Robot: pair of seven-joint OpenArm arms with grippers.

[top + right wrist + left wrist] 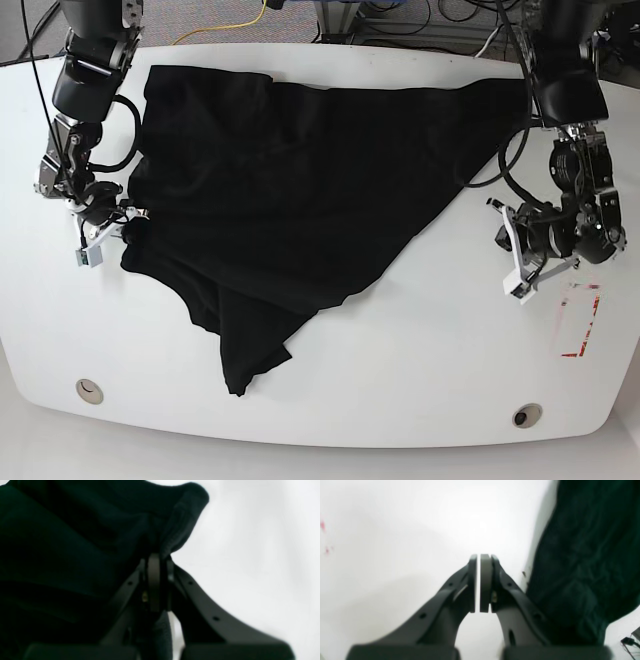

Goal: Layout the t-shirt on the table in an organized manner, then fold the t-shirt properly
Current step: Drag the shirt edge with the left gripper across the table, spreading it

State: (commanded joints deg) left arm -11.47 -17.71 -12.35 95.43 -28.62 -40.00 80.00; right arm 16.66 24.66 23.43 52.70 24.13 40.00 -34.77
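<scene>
Your right gripper (157, 555) is clamped on a fold of the t-shirt (290, 190): in the right wrist view the pads are pressed together with black cloth bunched over and around the tips, more cloth hanging below. In the base view that gripper (128, 232) sits at the shirt's edge nearest the table's left side, roughly halfway down that edge. Your left gripper (480, 556) has nothing in it: the left wrist view shows the pads nearly together, only a thin slit of white between them, no cloth in the gap. It hovers over bare table (395, 542) with the shirt (590, 555) just beside it but not touching the fingers. In the base view it (512, 240) is near the table's right edge, past the shirt's far-right point, with the red rectangle marking (580, 320) just toward the near-right corner. The shirt is spread wide but not flat or square: it covers the far-left and centre of the table (420, 390), runs along the far edge to a point near the far-right corner, and tapers diagonally to a folded-over tail pointing at the near edge, left of centre. Wrinkles visible across it. No print visible. Two grommet holes (90, 390) sit along the near edge, both uncovered.
</scene>
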